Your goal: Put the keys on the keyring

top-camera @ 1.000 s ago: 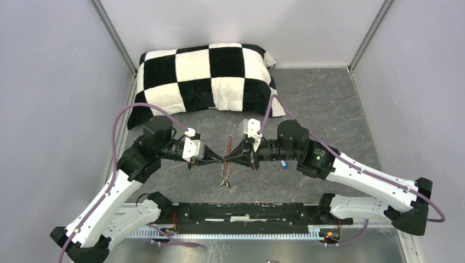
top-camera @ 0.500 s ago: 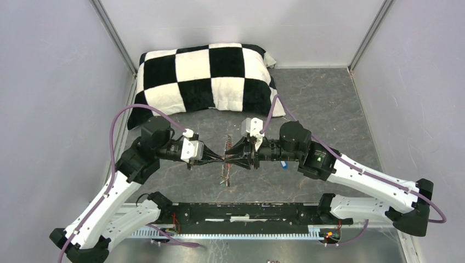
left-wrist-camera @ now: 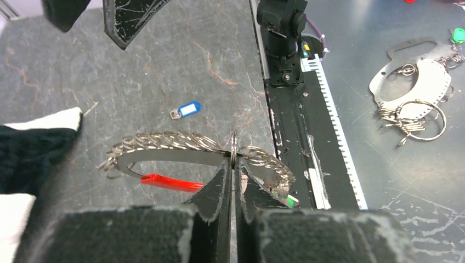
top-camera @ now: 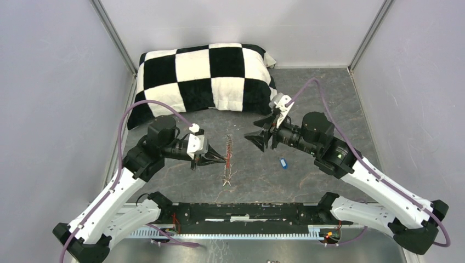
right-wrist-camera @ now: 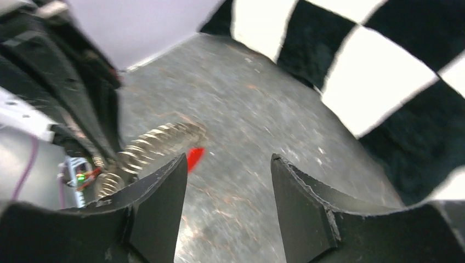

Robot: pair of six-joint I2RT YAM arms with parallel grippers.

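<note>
– Silvery keyring (left-wrist-camera: 164,143), where is it?

– Pinched in the left end effector (left-wrist-camera: 233,164). Both fingers are pressed together on one of its small rings, and the rest of the loop stretches out to either side of them, above the grey bench (top-camera: 323,104). A red tag (left-wrist-camera: 164,182) and a green tag (left-wrist-camera: 289,201) hang on it.

– How does the left arm (top-camera: 118,189) sit?

– It is bent at the elbow, with the wrist level and pointing inward to the middle of the bench. From above, its tips (top-camera: 222,160) touch the keyring (top-camera: 227,161).

– And the right arm (top-camera: 373,183)?

– It reaches forward and inward, wrist angled to the back, near the checkered cushion (top-camera: 208,76). The right end effector (top-camera: 256,137) has its fingers spread wide with nothing between them. Its own camera looks through that gap (right-wrist-camera: 227,161) at bare bench, with the keyring (right-wrist-camera: 148,145) off to the left.

– What differs from a second ago?

– Then both end effectors met tip to tip at the keyring, the right one closed. Since then the right one has let go, opened and drawn back toward the cushion. The left one has kept its grip and shifted slightly.

– The blue key (top-camera: 283,163)?

– It lies flat on the bench in the same spot, apart from the keyring. The right arm used to cover part of it, but now it is in the open.
</note>
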